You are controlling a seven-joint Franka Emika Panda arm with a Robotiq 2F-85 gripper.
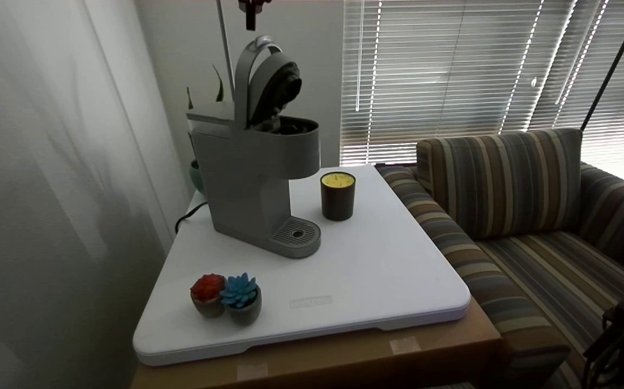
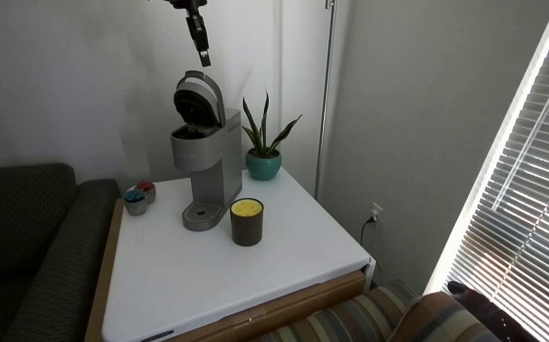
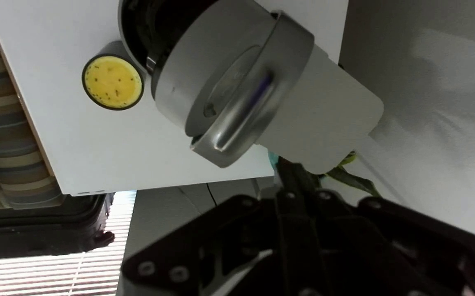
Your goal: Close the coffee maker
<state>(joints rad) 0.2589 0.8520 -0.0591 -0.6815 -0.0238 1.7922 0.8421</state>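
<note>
The grey coffee maker [image 1: 241,178] stands upright on the white table and also shows in an exterior view [image 2: 231,152]. Its lid [image 1: 263,81] is raised, with the dark underside and the open pod chamber showing in both exterior views. In the wrist view the lid [image 3: 216,53] and its shiny handle [image 3: 253,98] are seen from above. My gripper [image 1: 250,24] hangs just above the raised handle, apart from it, and also shows in an exterior view [image 2: 205,61]. In the wrist view the gripper's fingers [image 3: 293,170] are together with nothing between them.
A dark candle jar [image 1: 337,202] with yellow wax stands beside the coffee maker. Two small potted succulents [image 1: 225,297] sit on the white table [image 1: 376,281]. A teal-potted plant [image 2: 263,166] and a metal pole [image 2: 325,104] stand behind. A striped armchair [image 1: 495,189] adjoins the table.
</note>
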